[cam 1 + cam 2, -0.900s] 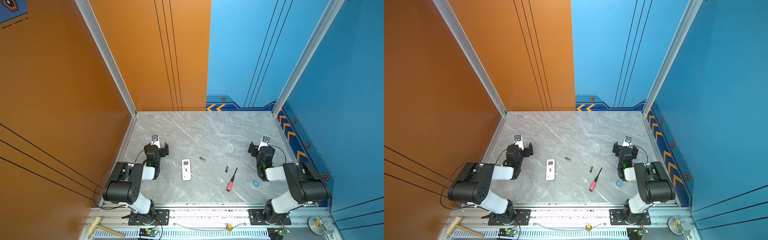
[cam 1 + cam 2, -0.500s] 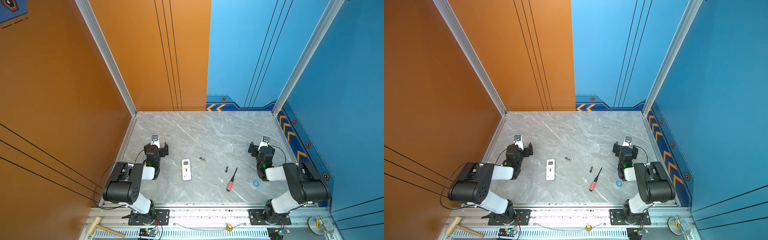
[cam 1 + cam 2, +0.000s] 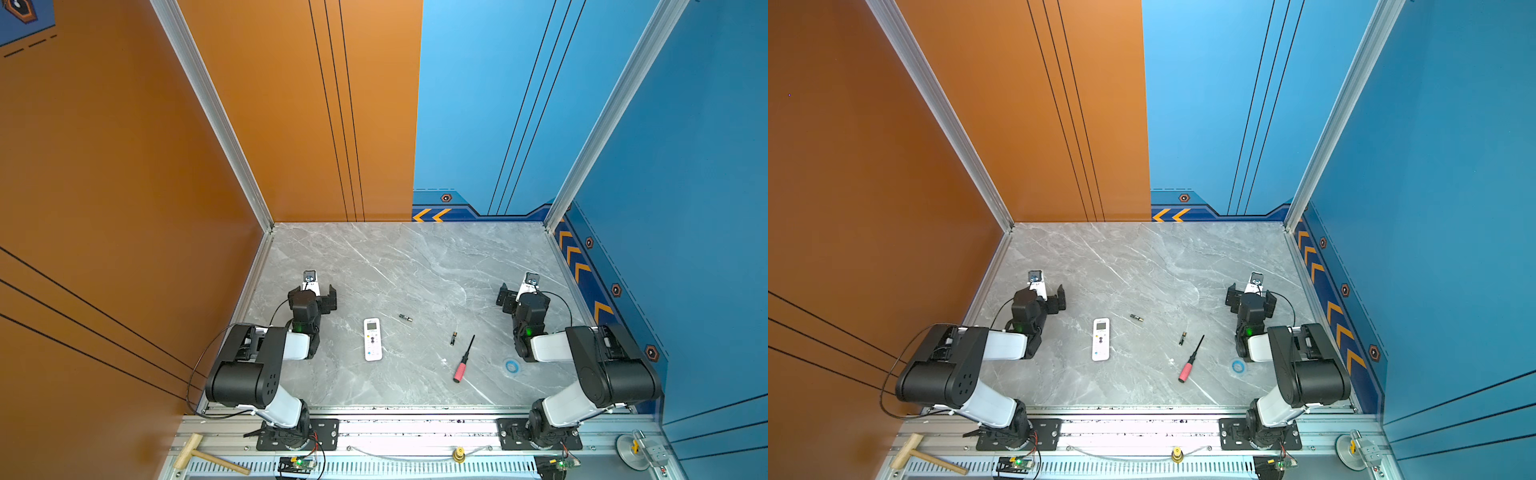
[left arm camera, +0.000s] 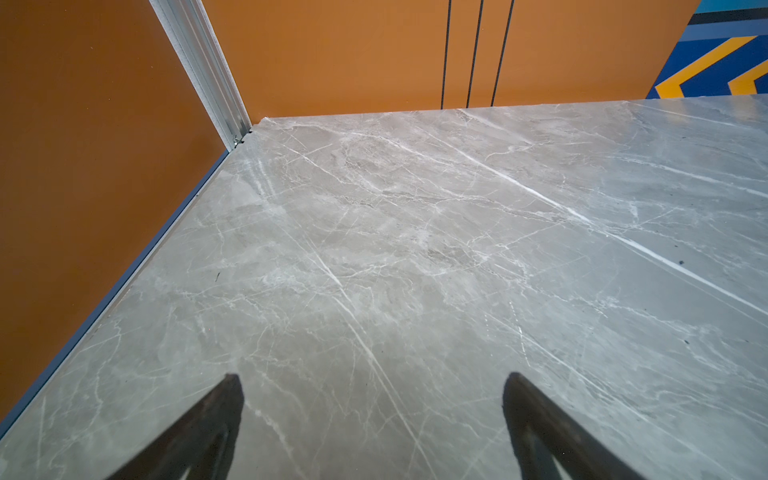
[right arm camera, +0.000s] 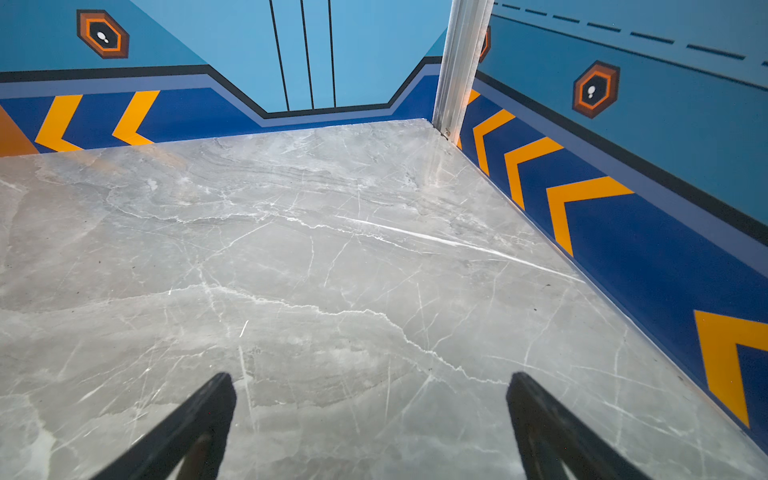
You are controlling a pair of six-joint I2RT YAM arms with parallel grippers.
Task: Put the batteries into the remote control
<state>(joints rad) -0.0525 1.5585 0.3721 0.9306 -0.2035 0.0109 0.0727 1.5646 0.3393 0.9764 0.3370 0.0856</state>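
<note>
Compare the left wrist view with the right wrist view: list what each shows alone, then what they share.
Only the left wrist view: orange walls meeting at a metal corner post, above the open left hand.
Only the right wrist view: light blue walls with hexagon badges, above the open right hand.
Both: bare grey marble table, yellow chevrons on dark blue, no remote or batteries.

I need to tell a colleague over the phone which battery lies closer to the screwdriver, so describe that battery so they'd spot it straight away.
On the grey marble table, find the white remote control near the front middle, then look right to the pink-handled screwdriver. Just left of its black tip lies the battery, a tiny dark cylinder with a gold end, nearly parallel to the shaft; the other battery lies nearer the remote.
</note>
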